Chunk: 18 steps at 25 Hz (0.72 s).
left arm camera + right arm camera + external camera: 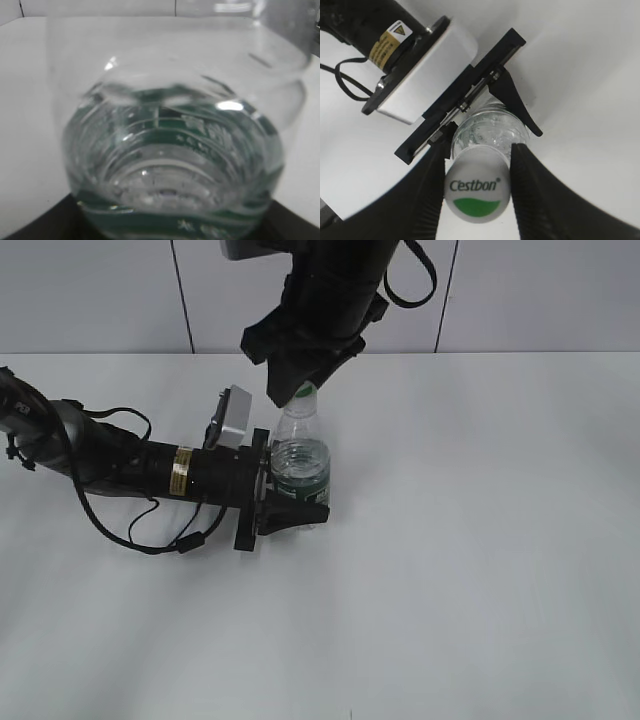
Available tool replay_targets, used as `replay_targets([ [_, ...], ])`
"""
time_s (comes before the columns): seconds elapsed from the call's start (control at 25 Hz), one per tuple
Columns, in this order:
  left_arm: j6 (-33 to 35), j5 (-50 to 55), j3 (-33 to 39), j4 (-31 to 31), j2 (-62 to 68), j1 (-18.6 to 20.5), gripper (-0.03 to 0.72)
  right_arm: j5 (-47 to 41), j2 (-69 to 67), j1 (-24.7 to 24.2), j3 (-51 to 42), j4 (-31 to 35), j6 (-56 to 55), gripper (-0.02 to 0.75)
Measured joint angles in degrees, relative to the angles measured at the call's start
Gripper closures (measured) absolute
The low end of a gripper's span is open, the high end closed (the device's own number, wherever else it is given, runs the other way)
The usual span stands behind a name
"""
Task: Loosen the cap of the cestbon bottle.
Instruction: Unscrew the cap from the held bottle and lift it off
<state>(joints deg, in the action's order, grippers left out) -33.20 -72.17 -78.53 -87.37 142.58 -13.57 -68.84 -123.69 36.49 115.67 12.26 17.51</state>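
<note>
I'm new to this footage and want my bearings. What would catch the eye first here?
First, the cestbon bottle standing upright left of centre on the white table, clamped low around its body by the left hand, which reaches in from the left. Next, the right hand comes down from above, its fingers on either side of the white cap with its green mark.

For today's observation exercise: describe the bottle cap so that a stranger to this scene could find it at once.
On the white table, a clear ribbed bottle stands upright, clamped low by the left gripper. Its cap sits between the right gripper's fingers: small, round, white, marked "Cestbon" above a green patch.
</note>
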Motion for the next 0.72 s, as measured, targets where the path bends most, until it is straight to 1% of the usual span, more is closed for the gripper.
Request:
replay_targets([
  [0.12, 0.1, 0.0, 0.0, 0.0, 0.0, 0.0, 0.276, 0.0, 0.0, 0.0, 0.0, 0.2, 2.3, 0.433],
  [0.28, 0.1, 0.0, 0.0, 0.0, 0.0, 0.0, 0.276, 0.0, 0.0, 0.0, 0.0, -0.2, -1.5, 0.433],
  [0.48, 0.1, 0.0, 0.0, 0.0, 0.0, 0.0, 0.276, 0.0, 0.0, 0.0, 0.0, -0.5, -3.5, 0.434],
  [0.6, 0.0, 0.0, 0.0, 0.0, 0.0, 0.0, 0.276, 0.0, 0.0, 0.1, 0.0, -1.4, -2.9, 0.433],
  [0.72, 0.0, 0.0, 0.0, 0.0, 0.0, 0.0, 0.276, 0.0, 0.0, 0.1, 0.0, -1.7, 0.0, 0.435],
])
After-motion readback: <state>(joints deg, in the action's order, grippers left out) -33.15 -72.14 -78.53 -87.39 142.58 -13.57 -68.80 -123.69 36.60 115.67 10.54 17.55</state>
